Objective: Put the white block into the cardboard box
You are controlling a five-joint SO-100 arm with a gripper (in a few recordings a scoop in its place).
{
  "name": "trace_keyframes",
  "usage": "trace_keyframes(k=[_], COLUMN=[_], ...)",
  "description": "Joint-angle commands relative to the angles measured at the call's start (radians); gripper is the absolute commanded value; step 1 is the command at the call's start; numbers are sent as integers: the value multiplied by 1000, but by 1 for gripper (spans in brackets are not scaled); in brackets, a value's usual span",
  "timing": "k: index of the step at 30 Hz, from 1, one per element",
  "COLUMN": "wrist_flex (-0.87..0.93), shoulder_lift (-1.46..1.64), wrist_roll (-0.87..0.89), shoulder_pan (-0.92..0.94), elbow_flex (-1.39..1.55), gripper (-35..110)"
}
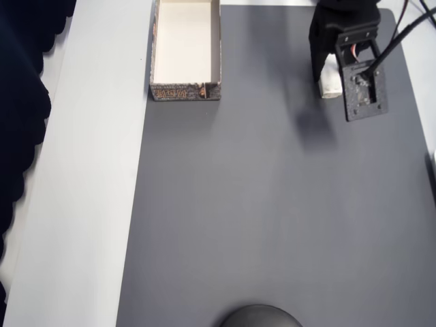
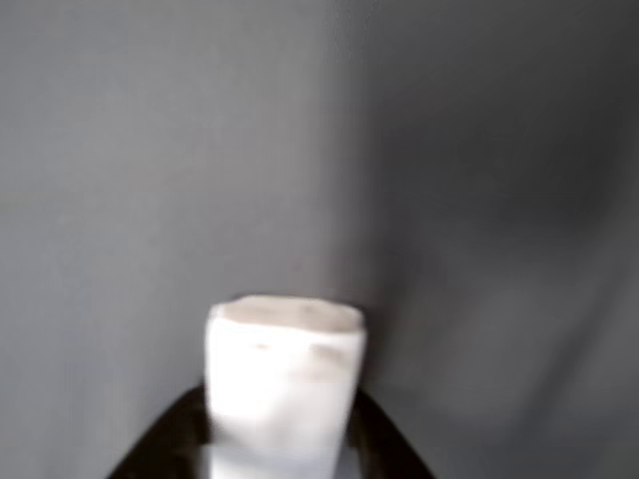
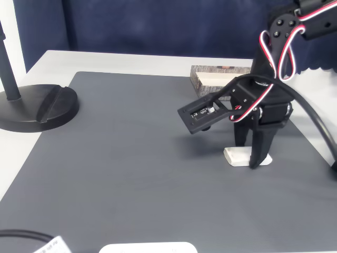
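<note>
Fixed view: the gripper (image 3: 251, 158) is straddling the white block (image 3: 238, 156) lying on the grey mat (image 3: 131, 158), its fingers pinching it.

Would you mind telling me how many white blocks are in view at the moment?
1. The white block lies on the grey mat, between the fingers of the gripper, well away from the cardboard box. The box's visible interior looks bare; nothing else white of that kind shows.

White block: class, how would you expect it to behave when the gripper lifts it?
The white block lies flat on the grey mat, so it is unlikely to roll. Its rounded edges and plain surface might let it slip between the fingers straddling it. It keeps a straight, even shape, so it is probably stiff.
</note>
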Motion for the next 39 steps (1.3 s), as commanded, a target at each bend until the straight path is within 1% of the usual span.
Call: trace_keyframes(k=[1,4,12,18,20,25,30,35,39], wrist_flex=[5,46,84,267,299,373,407,414,479], shoulder_lift=[3,3,26,141,184,212,169,23,-133], wrist_roll=[14,6,-12,-133,-169,-184,-147,-37,69], shoulder_pan=[2,2,-2,11,21,77,184,302,411], elbow_flex=[0,-14,-26,-84,-107,-245,-403,-618,-836], gripper=[7,-1,-2,-2,-2,-2,-2,-2,-2])
